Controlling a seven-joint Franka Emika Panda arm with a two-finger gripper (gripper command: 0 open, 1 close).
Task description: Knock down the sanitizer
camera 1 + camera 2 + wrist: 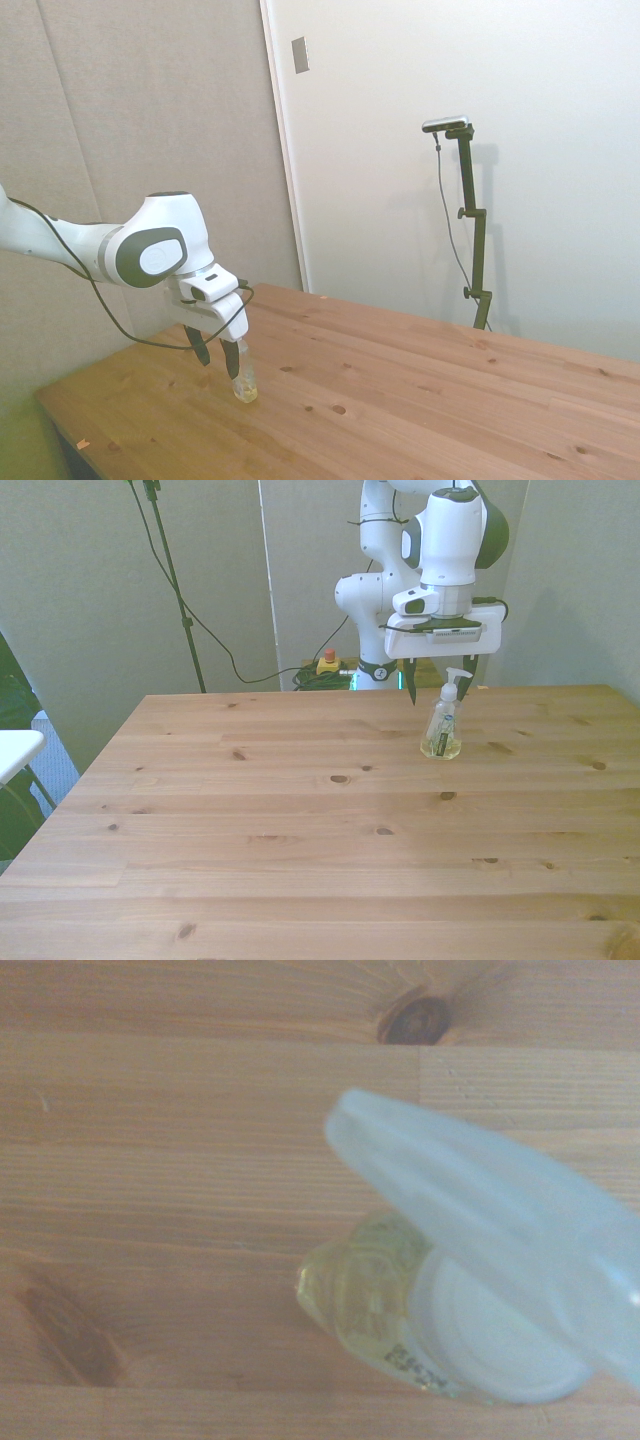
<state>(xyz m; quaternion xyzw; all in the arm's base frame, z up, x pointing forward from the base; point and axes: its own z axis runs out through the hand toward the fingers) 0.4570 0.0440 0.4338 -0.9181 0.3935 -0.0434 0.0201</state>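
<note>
I find the sanitizer (442, 724) standing upright on the wooden table (300, 850), toward the far edge on the front view's right, pump head uppermost and pale yellow liquid settled in its base. It has not been knocked down.

The gripper (446, 686) hangs just behind the bottle with its fingers parted and holding nothing. In the front view one dark finger (413, 688) drops beside the pump on the front view's left; the other is harder to make out behind the nozzle. The side view shows the fingers (203, 350) just left of the bottle (243, 377) near its top. I judge this placement deliberate: a tall, narrow bottle tips most readily when pushed high, above its weighted base.

The wrist view confirms the closeness, with the white pump nozzle (490, 1230) blurred close under the camera and the yellow body (360, 1295) beneath it. Whether either finger touches the pump I cannot say with confidence.

My assessment: a sideways sweep is what the task calls for next.
</note>
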